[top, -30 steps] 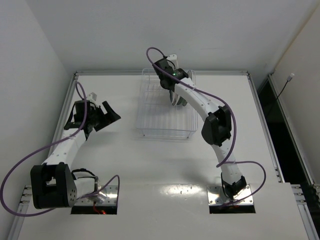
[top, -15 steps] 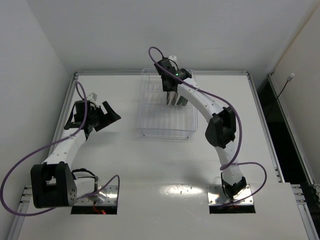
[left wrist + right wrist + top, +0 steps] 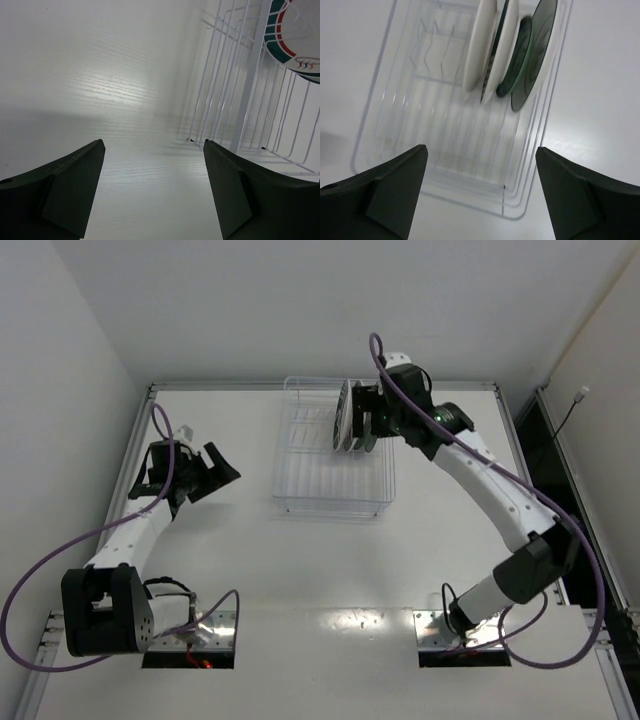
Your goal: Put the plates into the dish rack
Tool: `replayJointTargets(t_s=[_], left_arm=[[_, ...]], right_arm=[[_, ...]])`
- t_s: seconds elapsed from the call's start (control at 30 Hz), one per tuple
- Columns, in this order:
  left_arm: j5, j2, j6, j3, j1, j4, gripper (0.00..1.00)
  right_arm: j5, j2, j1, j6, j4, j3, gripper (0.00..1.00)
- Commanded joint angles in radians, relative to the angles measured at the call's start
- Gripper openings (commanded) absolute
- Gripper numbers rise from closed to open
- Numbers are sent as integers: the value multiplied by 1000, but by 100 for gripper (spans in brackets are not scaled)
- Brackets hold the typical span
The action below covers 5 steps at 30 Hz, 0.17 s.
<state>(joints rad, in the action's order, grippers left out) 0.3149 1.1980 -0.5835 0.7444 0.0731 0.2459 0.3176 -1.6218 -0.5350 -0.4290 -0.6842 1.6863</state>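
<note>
Several plates (image 3: 345,420) stand on edge, side by side, at the far right end of the clear dish rack (image 3: 310,480). In the right wrist view, two white plates (image 3: 480,45) lean beside a small teal one (image 3: 516,57) and a larger one (image 3: 540,47), all inside the rack (image 3: 445,130). My right gripper (image 3: 366,426) hovers just right of the plates, open and empty (image 3: 480,150). My left gripper (image 3: 207,475) is open and empty (image 3: 152,145), left of the rack (image 3: 245,100). Through the wires it sees a plate (image 3: 290,35) with a teal rim and red ring.
The rack sits at the back centre of the white table (image 3: 300,560). White walls close in on the left and behind. The right arm reaches across the table's right half, its purple cable looping above it.
My right gripper has opened and let go of a plate in the rack. It has risen but is still over the rack's right end. The left arm has not moved.
</note>
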Motion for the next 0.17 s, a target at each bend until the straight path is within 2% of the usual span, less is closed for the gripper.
replayJointTargets(t_s=[0.0,0.03,0.13], left_arm=[[-16,-8,17,18,10,-16,78],[-16,-8,17,18,10,-16,78],[-16,-8,17,18,10,-16,78]], right_arm=[[-218,88,12,19,90,-222,87],[-241,152,12,6,113,-353,89],[-241,218,33,-17,164,-546,89]])
